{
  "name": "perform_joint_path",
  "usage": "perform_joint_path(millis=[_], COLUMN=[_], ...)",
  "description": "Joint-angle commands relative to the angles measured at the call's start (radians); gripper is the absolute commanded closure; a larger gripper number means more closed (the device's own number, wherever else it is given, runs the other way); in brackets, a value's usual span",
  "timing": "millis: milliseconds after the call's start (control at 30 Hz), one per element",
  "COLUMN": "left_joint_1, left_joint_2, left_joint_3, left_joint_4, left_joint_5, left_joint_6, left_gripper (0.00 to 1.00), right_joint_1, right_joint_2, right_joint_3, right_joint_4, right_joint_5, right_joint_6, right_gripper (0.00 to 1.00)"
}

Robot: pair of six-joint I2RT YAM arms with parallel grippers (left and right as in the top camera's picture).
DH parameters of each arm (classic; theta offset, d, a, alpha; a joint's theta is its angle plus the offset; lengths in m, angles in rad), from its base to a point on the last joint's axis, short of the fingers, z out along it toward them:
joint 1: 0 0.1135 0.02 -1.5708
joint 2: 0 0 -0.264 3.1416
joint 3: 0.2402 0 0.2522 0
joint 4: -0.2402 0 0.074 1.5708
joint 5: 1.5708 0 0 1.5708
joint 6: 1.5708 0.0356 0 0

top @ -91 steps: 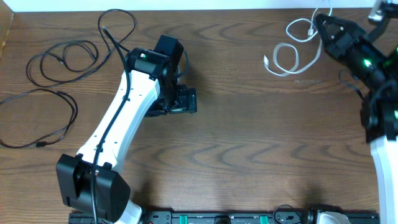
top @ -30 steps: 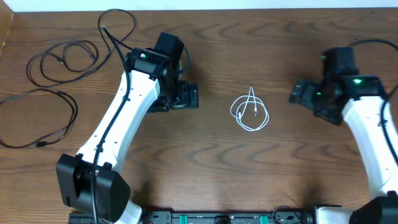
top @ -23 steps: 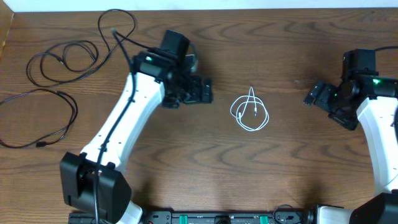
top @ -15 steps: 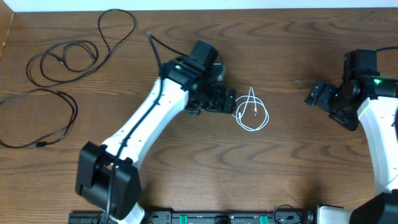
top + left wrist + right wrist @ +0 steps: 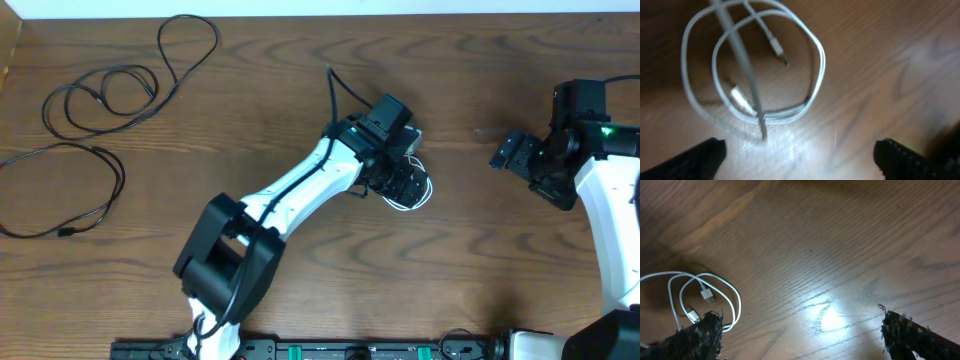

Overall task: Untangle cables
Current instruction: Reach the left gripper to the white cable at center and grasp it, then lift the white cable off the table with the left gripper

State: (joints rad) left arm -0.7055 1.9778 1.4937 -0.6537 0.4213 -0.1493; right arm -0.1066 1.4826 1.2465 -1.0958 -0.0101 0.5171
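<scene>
Because the white cable [image 5: 821, 60] lies as a small coil of overlapping loops near the middle of the table [image 5: 450, 280], with both plug ends inside the coil and a straight strand crossing over the loops, the main risk I judge is a pinch that takes several strands together. The coil would then lift as one bundle, or a plug would be drawn through a loop and form a knot. The left gripper [image 5: 800, 150] hangs right over it, jaws spread wide with nothing between them. The coil sits ahead of the fingertips and more toward one side, so a straight drop could miss or clip just the nearest loop. From overhead that gripper hides most of the coil, which makes aiming harder. The right gripper [image 5: 515, 158] is likewise spread and empty, well apart to the right, so nothing pins the cable and a pull may only drag it. The two black cables [image 5: 100, 95] lie in loose loops at the far left, well apart.
</scene>
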Motion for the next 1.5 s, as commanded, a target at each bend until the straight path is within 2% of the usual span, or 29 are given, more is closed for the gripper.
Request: perform_joint_path(millis=[0, 67, 133, 267, 367, 567, 733, 1333, 1467], left_joint_1=[-0.001, -0.001, -0.001, -0.009, -0.037, -0.12, -0.165, -0.171, -0.171], left_joint_2=[0.052, 0.062, 0.062, 0.062, 0.062, 0.062, 0.071, 0.19, 0.192], left_joint_3=[-0.007, -0.007, -0.007, -0.007, -0.007, -0.007, -0.007, -0.007, -0.007], left_joint_4=[0.027, 0.022, 0.019, 0.023, 0.023, 0.024, 0.034, 0.13, 0.117], left_joint_5=[0.013, 0.032, 0.091, 0.151, 0.14, -0.106, -0.224, -0.301, -0.302], left_joint_6=[0.026, 0.026, 0.026, 0.032, 0.109, 0.124, 0.15, 0.235, 0.243], left_gripper=[0.14, 0.27, 0.32, 0.32, 0.33, 0.32, 0.33, 0.33, 0.47], right_joint_1=[-0.006, -0.006, -0.006, -0.006, -0.006, -0.006, -0.006, -0.006, -0.006], right_joint_2=[-0.014, -0.014, -0.014, -0.014, -0.014, -0.014, -0.014, -0.014, -0.014], right_joint_3=[0.003, 0.003, 0.003, 0.003, 0.003, 0.003, 0.003, 0.003, 0.003], right_joint_4=[0.0, 0.0, 0.0, 0.0, 0.0, 0.0, 0.0, 0.0, 0.0], right_joint_5=[0.004, 0.004, 0.004, 0.004, 0.004, 0.004, 0.004, 0.004, 0.004], right_joint_6=[-0.01, -0.01, -0.01, -0.01, -0.01, -0.01, -0.01, -0.01, -0.01], right_gripper=[0.01, 0.01, 0.01, 0.01, 0.01, 0.01, 0.01, 0.01, 0.01])
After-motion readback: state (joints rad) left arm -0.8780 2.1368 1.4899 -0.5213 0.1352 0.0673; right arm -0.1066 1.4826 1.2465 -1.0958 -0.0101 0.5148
